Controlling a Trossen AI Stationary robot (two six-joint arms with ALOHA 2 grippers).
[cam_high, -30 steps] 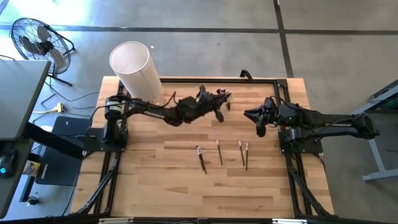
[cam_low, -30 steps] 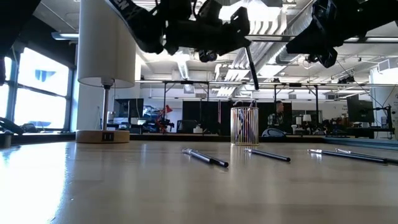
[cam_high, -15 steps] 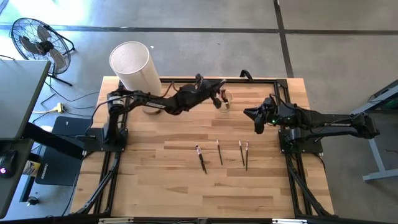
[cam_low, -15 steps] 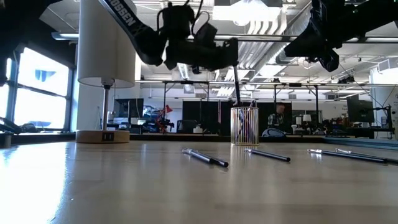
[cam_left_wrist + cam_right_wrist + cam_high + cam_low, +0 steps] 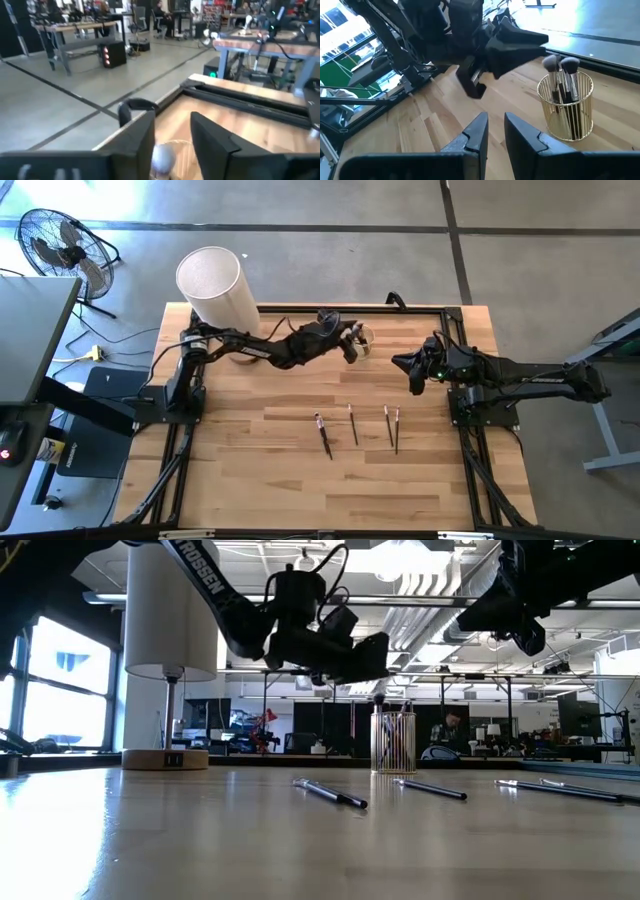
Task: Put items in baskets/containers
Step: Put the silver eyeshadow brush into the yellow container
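A: Since the cup [image 5: 566, 107] is what matters, where does it stand?

B: Near the far edge of the tabletop [image 5: 260, 480], between the two arms. Several makeup brushes [image 5: 560, 64] stand upright in it, bristle heads up and well above the rim.

A: And the left pincer [image 5: 350, 340]?

B: It hangs just above the cup. From its own wrist camera the two dark fingers [image 5: 135, 145] are apart and grip nothing. A pale bristle head [image 5: 162, 156] shows below, in the gap between them.

A: What lies loose on the tabletop?

B: Four brushes [image 5: 323, 435] lie flat in a row nearer the middle, well apart from the cup. From above they lie roughly side by side, and nothing touches them.

A: The right pincer [image 5: 415, 370]?

B: It hovers off the tabletop beside the cup, on the right arm's side, and faces it. Its fingers [image 5: 475, 135] are only narrowly parted, with nothing between them.

A: Anything else nearby?

B: A tall white cylinder [image 5: 210, 285] on a wooden base [image 5: 165, 758] stands at the far left corner. A floor fan [image 5: 60, 245] sits on the floor beyond it.
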